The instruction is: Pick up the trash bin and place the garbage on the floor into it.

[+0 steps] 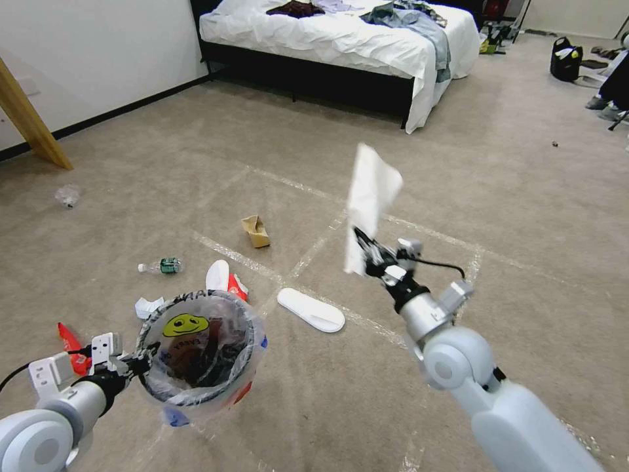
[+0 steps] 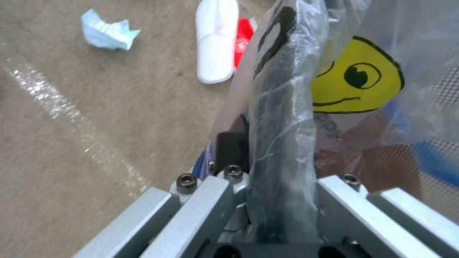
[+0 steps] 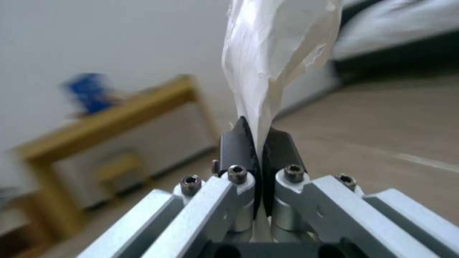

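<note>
My left gripper is shut on the near-left rim of the trash bin, a bucket lined with a clear bag bearing a yellow smiley, and holds it above the carpet. My right gripper is shut on a white sheet of paper that stands upright over the middle of the floor. On the carpet lie a white slipper sole, another sole beside a red wrapper, crumpled paper, a small bottle, a cardboard scrap and a red wrapper.
A bed with clothes stands at the back. A wooden leg leans by the left wall. A clear plastic scrap lies at the left. Bags sit at the far right. Tape lines cross the carpet.
</note>
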Available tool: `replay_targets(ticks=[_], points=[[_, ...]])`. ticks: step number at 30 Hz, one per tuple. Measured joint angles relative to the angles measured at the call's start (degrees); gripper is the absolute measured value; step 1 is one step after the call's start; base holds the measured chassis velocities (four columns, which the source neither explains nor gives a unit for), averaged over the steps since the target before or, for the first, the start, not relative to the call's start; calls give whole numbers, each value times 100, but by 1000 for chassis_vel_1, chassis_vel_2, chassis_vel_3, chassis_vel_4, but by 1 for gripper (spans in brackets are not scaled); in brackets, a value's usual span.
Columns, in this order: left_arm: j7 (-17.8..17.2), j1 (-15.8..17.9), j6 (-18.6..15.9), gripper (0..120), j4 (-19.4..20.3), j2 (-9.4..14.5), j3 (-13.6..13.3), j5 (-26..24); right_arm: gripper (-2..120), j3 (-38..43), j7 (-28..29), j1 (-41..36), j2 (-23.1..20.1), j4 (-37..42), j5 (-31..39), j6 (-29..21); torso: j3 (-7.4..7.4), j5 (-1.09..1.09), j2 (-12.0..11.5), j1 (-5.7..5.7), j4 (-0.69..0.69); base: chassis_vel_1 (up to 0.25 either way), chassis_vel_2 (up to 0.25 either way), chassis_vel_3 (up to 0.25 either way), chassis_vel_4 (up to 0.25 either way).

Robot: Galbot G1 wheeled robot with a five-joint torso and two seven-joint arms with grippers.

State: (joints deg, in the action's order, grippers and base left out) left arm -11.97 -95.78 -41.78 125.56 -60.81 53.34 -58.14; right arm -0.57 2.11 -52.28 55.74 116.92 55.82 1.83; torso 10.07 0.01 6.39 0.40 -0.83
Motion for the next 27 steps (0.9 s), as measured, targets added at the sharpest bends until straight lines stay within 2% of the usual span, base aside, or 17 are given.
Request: replay_targets(ticks=[2,3,8,20,27], points=[[-69,73,-32,1,-19,93,-61,-16,0,-991,-296,985,-159,21,500,221,0,-1,-1,0,4,0,0,0,0],[-69,73,-32,1,-19,93,-61,-16,0,-991,-296,985,-159,21,500,221,0,-1,-1,0,4,0,0,0,0],[-128,198,-35,1,-126,176,-174,-66,0,-2088,-518,1793,-201,-17,701,346,0,-2,0,0,1,0,0,0,0],[-129,172,-43,1,-93,97,-161,-66,0,-3259,-473,2180,-41,-390,557,340,-1,-1,0,0,2,0,0,0,0],[-123,162,-43,1,-71,43,-154,-65,0,-3561,-465,2208,192,-748,385,397,0,-1,0,0,1,0,0,0,0]])
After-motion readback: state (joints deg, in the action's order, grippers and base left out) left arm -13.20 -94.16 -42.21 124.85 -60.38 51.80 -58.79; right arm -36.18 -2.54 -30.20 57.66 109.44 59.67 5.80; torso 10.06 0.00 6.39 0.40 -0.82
